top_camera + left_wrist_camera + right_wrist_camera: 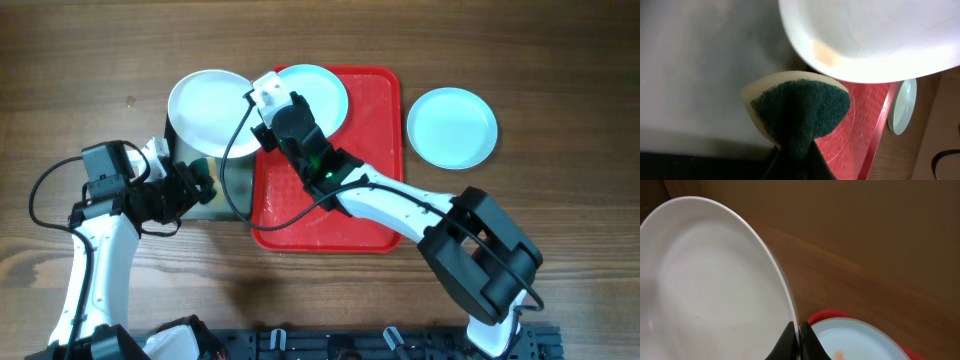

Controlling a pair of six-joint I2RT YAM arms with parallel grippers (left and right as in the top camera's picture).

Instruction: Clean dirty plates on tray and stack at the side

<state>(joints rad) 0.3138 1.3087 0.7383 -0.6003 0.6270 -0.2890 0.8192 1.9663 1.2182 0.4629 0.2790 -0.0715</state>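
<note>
We hold the white plate [208, 105] by its rim in the closed right tool [799, 340] at the overhead frame's upper left, beside the red tray [378, 150], with the left tool [203, 186] clamped on the sponge [800, 107] just below it.

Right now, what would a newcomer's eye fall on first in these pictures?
The white plate stands out. The right gripper pinches its rim and holds it just past the left edge of the tray, and an orange smear shows on it. Beside it, the left gripper is shut on a sponge. A blue plate lies on the table right of the tray.
</note>
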